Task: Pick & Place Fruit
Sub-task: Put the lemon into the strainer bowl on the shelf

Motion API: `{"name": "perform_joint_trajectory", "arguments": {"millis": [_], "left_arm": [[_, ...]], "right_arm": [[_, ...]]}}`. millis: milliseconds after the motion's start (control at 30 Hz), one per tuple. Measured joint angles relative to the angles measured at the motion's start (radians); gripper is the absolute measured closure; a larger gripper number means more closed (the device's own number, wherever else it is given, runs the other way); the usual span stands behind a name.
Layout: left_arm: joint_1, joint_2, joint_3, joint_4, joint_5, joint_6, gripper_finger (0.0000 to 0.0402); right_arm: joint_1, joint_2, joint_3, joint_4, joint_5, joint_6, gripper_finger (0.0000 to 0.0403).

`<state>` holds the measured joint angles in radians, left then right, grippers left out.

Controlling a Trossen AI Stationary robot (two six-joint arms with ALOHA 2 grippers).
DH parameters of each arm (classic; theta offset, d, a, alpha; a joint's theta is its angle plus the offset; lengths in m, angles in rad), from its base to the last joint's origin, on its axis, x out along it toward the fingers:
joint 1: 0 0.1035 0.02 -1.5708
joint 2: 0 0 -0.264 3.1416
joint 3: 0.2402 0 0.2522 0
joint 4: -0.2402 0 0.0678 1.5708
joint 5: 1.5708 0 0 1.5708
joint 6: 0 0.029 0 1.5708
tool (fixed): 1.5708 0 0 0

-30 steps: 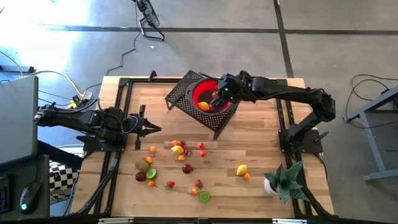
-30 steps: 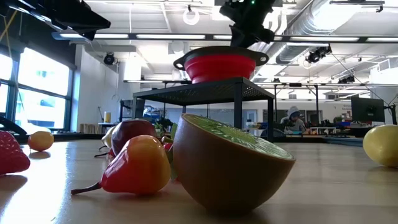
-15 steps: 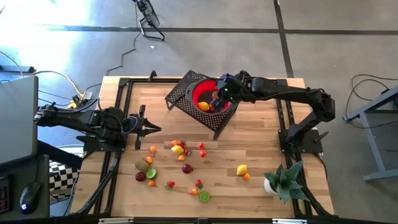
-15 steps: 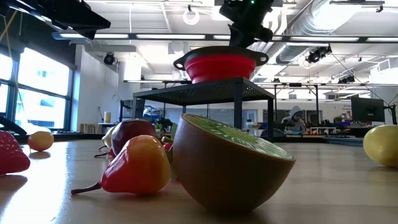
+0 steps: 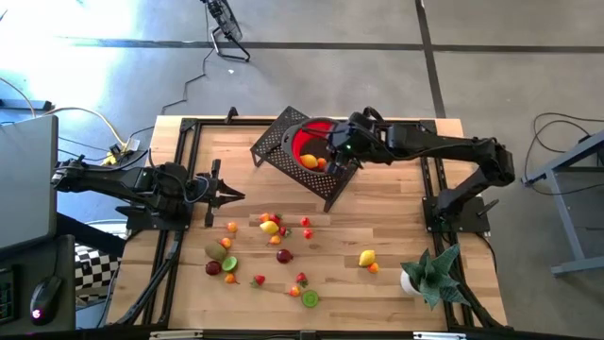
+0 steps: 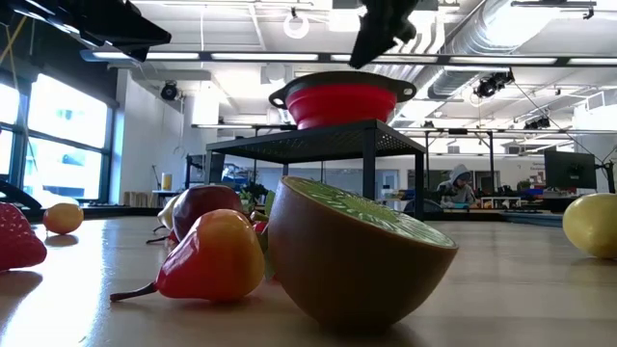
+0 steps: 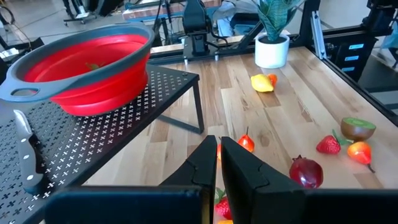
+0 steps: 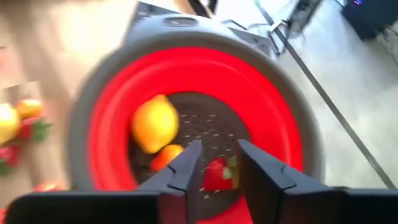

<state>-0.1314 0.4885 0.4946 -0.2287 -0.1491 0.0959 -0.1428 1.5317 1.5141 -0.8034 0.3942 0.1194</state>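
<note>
Right gripper (image 8: 214, 163) over the red bowl (image 8: 106, 134) on the black rack (image 5: 274, 142), jaws parted, nothing between them. Strawberry (image 8: 216, 175) lying free on the bowl floor directly beneath the gap; lemon (image 8: 154, 124) and a small orange fruit (image 8: 165, 155) just beside it, off to one finger's side. Judged as a drop just made. Best done by lifting straight up clear of the rim before swinging away, so neither finger clips the bowl and tips it off the rack. Most fruit (image 5: 274, 227) lying loose on the table, well apart from these jaws. Left gripper (image 7: 216, 163) parked high at its own table edge, jaws closed, empty, with the fruit beyond its tips.
</note>
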Motion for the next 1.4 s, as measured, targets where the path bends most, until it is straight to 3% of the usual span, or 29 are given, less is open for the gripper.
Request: {"name": "perform_joint_trajectory", "arguments": {"millis": [200, 633, 867, 1400], "left_arm": [[0.0, 0.0, 0.0, 0.001, 0.0, -0.002, 0.0382], [0.0, 0.0, 0.0, 0.002, -0.002, -0.002, 0.0382], [0.0, 0.0, 0.0, 0.002, -0.003, -0.031, 0.0382], [0.0, 0.0, 0.0, 0.002, -0.002, -0.061, 0.0382]], "right_arm": [[0.055, -0.063, 0.0, -0.08, -0.057, -0.017, 0.0394], [0.2, -0.124, 0.0, -0.36, -0.064, 0.273, 0.0399], [0.297, -0.123, 0.0, -0.392, -0.102, 0.372, 0.0399], [0.431, -0.122, -0.068, -0.464, -0.421, 0.326, 0.04]]}}
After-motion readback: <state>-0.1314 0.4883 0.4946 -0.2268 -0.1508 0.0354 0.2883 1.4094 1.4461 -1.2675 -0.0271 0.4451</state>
